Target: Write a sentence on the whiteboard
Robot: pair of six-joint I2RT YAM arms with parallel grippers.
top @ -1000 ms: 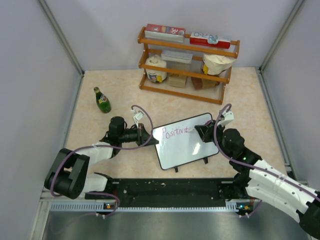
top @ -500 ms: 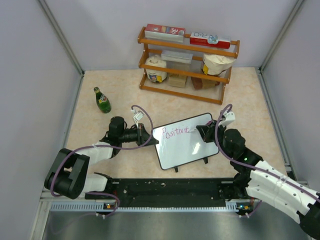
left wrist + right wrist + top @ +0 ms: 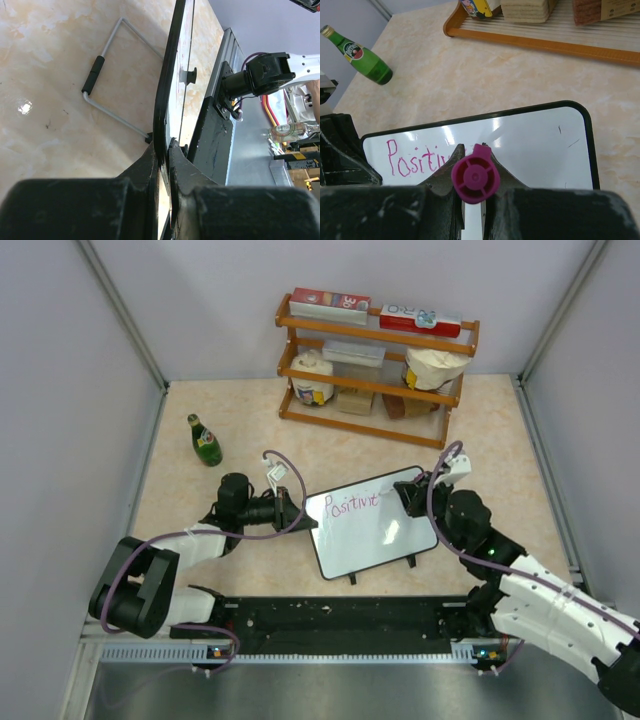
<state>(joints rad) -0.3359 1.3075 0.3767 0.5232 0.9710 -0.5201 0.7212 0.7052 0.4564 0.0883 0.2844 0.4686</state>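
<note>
The whiteboard [image 3: 372, 530] stands tilted on its wire stand in the middle of the table, black-framed. On its upper left the sentence [image 3: 352, 505] reads "Positivit" in pink marker [image 3: 415, 159]. My left gripper [image 3: 298, 515] is shut on the whiteboard's left edge [image 3: 165, 95], one finger on each face. My right gripper [image 3: 402, 497] is shut on a pink marker [image 3: 475, 174], seen end-on between its fingers. The marker tip points at the board just right of the last letter; the tip itself is hidden.
A green glass bottle [image 3: 205, 440] stands at the back left. A wooden rack [image 3: 375, 370] with boxes and bags lines the back wall. The board's wire stand [image 3: 107, 85] rests on the tabletop behind it. A black rail [image 3: 340, 618] runs along the near edge.
My right gripper with the marker has shifted slightly up, and the writing looks the same. The left arm has not moved.
</note>
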